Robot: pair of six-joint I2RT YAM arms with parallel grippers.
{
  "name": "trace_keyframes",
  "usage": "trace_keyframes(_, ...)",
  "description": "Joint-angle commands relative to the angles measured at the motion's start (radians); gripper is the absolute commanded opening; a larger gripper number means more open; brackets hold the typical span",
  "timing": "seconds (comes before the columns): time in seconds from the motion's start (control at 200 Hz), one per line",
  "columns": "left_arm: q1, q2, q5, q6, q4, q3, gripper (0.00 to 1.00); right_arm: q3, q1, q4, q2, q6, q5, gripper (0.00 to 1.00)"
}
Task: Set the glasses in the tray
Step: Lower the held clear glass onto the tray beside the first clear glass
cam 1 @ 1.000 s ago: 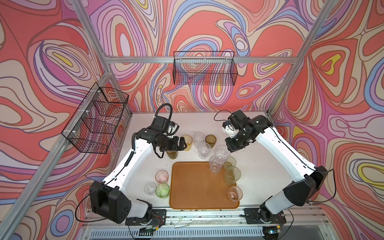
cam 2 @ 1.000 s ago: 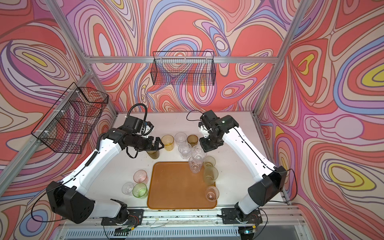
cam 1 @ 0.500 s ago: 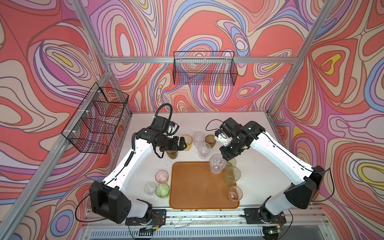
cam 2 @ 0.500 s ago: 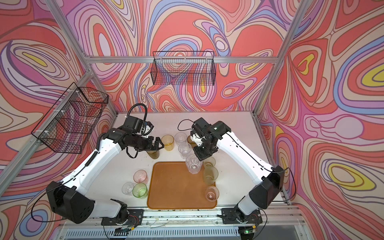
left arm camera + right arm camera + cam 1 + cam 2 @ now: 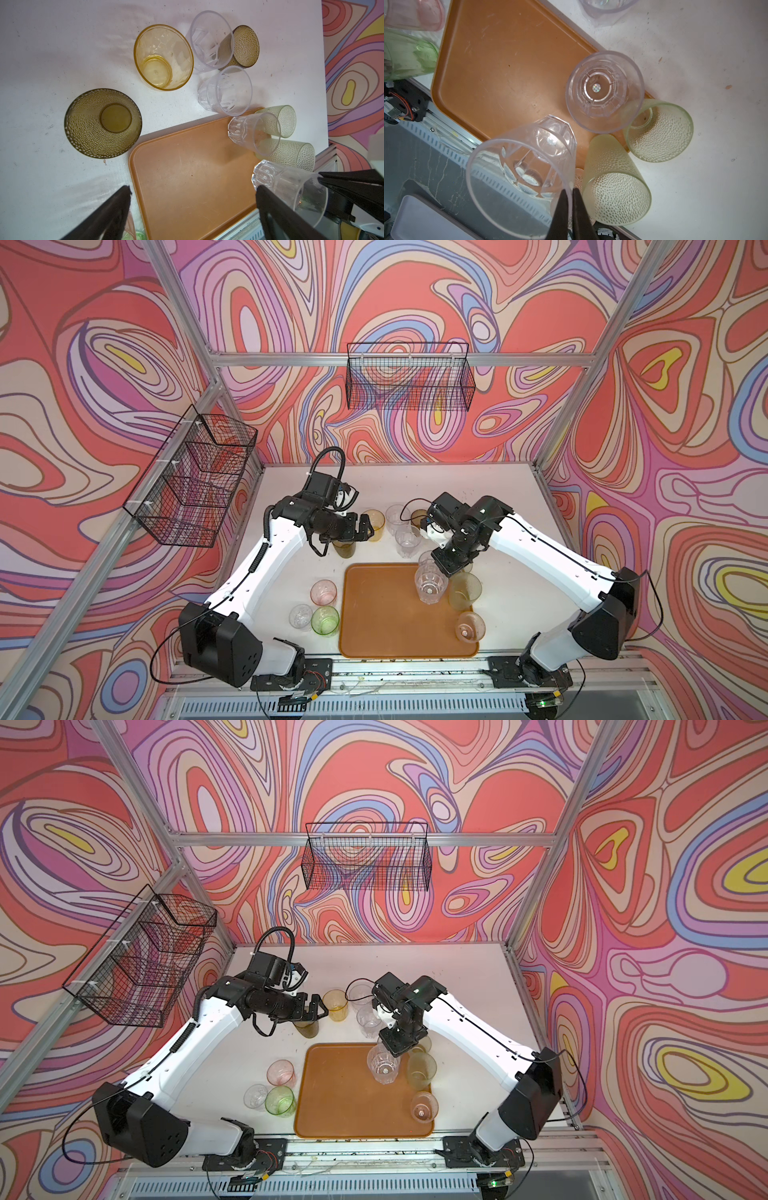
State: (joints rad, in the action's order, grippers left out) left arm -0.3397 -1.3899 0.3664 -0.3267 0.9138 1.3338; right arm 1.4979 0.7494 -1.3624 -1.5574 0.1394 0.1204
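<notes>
The left gripper [image 5: 365,530] hangs with its fingers spread wide, close above a dark olive-brown dimpled tumbler [image 5: 344,548]. That tumbler stands mouth up on the white table [image 5: 395,481], just off the far left corner of the large flat orange-brown plastic tray [image 5: 382,614]. The tray's left and middle lie bare.

Over its far right part the right gripper [image 5: 569,199] pinches the rim of a clear faceted tumbler [image 5: 525,176]. Its long axis is near upright, mouth up, base toward the tray; whether it touches, I can't tell. A second clear tumbler [image 5: 604,91] and two pale frosted green dimpled tumblers [image 5: 614,182] crowd the tray's right edge.
</notes>
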Motion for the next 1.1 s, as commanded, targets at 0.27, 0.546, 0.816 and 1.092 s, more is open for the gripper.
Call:
trace_keyframes(0.27, -0.004, 0.000, -0.001, 0.000, -0.007, 0.005, 0.97, -0.109, 0.008, 0.112, 0.045, -0.036, -0.039, 0.00)
trace_keyframes(0.546, -0.003, -0.001, -0.002, 0.002, -0.008, 0.010, 0.97, -0.148, 0.009, 0.147, 0.032, -0.055, -0.053, 0.00)
trace_keyframes(0.816, -0.003, -0.011, 0.001, 0.004, -0.004, 0.015, 0.97, -0.165, 0.008, 0.160, 0.011, -0.058, -0.070, 0.00)
trace_keyframes(1.092, -0.003, -0.011, -0.003, 0.005, -0.004, 0.015, 0.97, -0.170, 0.009, 0.160, -0.010, -0.070, -0.073, 0.00)
